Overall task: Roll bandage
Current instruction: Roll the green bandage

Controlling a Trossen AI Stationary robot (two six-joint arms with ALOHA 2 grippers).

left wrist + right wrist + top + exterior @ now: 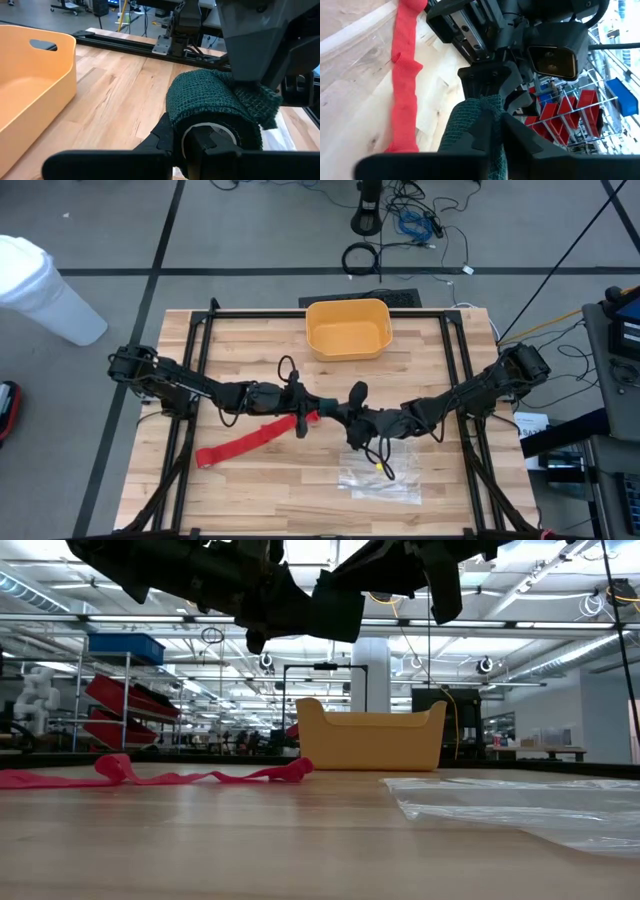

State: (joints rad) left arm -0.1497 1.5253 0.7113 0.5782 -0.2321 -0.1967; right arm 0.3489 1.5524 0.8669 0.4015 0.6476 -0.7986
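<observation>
The bandage, a long bright red strip, lies flat and slack on the table at centre left, with one end bunched up. Above its right end my two grippers meet in mid-air. My left gripper is shut on a dark green mesh roll wound on a white core. My right gripper comes at the roll from the opposite side and is shut on its green cloth. Neither gripper touches the red bandage. My left gripper holds the green roll by its end face: one finger stands inside the white core's hole, the other outside against the wound cloth. The fingers run nearly level, along the roll's axis. The roll hangs clear of the table. My right gripper pinches the roll's loose outer cloth between its two fingers, coming nearly level from the table's right. In the left wrist view its body covers the flap from above. How many layers it has, I cannot tell.
A yellow bin stands at the table's far middle. A clear crinkled plastic bag lies flat at the near right, below my right arm. Bare wood shows at the near left and near centre.
</observation>
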